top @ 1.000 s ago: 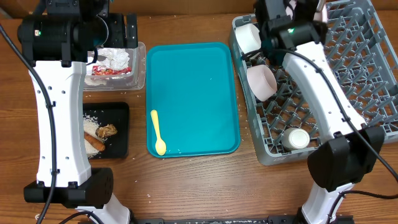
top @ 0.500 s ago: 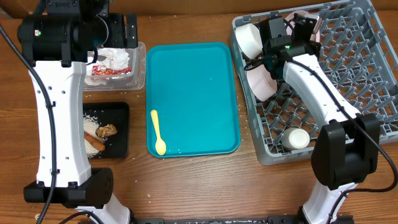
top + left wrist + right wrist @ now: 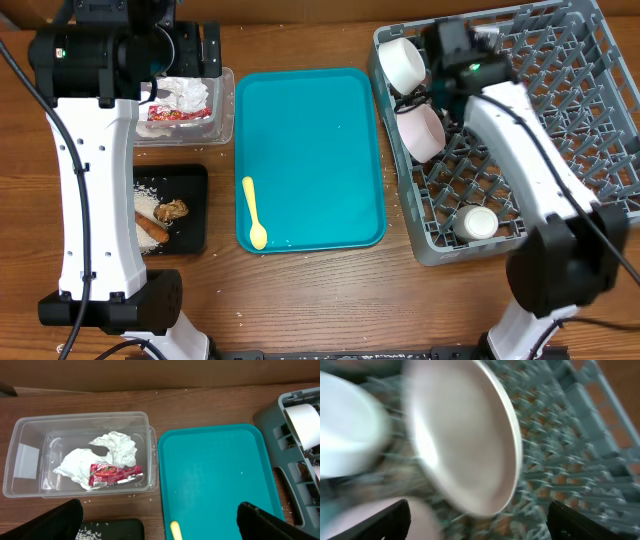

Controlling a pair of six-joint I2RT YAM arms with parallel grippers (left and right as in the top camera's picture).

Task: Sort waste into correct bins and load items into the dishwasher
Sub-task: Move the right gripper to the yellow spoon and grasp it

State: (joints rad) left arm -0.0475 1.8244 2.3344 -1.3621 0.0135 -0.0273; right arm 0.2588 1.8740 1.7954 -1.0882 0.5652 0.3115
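Observation:
My right gripper point(image 3: 480, 512) hangs open over the grey dishwasher rack point(image 3: 560, 110), its fingers wide apart and holding nothing. Just ahead of them a pale round dish point(image 3: 465, 440) stands on edge among the pegs, blurred. Beside it are a white bowl point(image 3: 403, 62) and a pink bowl point(image 3: 422, 130), with a small white cup point(image 3: 477, 222) lower in the rack. My left gripper point(image 3: 160, 515) is open above the clear tub point(image 3: 30, 435), which holds napkins point(image 3: 110, 450) and a red wrapper point(image 3: 115, 474). The yellow spoon point(image 3: 253, 212) lies on the teal tray point(image 3: 310, 120).
The black tray point(image 3: 195, 225) at the front left holds rice, a brown stick and a brown clump. Loose rice grains dot the wood around the tub. My right arm point(image 3: 520, 150) stretches across the rack's left half.
My right gripper has gone from shut to open, letting go of the pale dish in the rack, and its arm has swung slightly. The left arm has not moved.

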